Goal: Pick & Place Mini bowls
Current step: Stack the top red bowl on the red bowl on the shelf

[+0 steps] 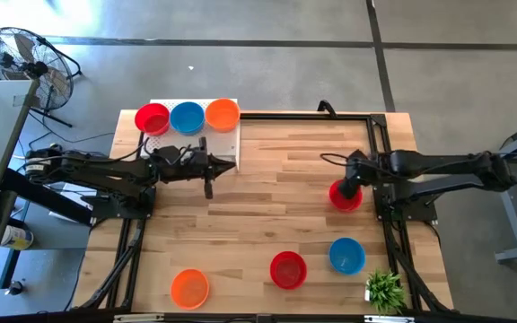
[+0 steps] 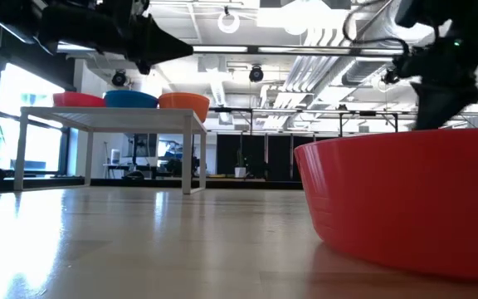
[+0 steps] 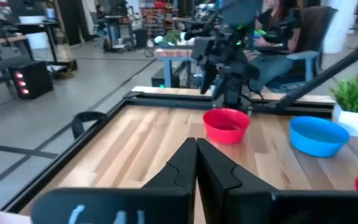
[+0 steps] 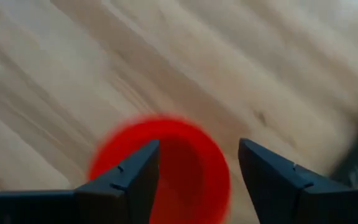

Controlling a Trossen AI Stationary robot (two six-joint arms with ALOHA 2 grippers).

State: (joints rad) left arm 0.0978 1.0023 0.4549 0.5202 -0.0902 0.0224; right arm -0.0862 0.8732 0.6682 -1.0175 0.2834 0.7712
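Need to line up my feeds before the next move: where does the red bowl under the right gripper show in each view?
High view: red bowl at the table's right side, right gripper over it.
Low view: cannot tell; a large red bowl fills the right foreground, possibly another.
Left wrist view: centre, below the right arm.
Right wrist view: between the open fingers.
Shared landmark: the right gripper.

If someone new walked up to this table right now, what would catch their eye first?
Probably the right gripper, open right over a red bowl near the table's right edge. Next, the red, blue and orange bowls lined up on the white stand at the far left, with the shut left gripper beside it.
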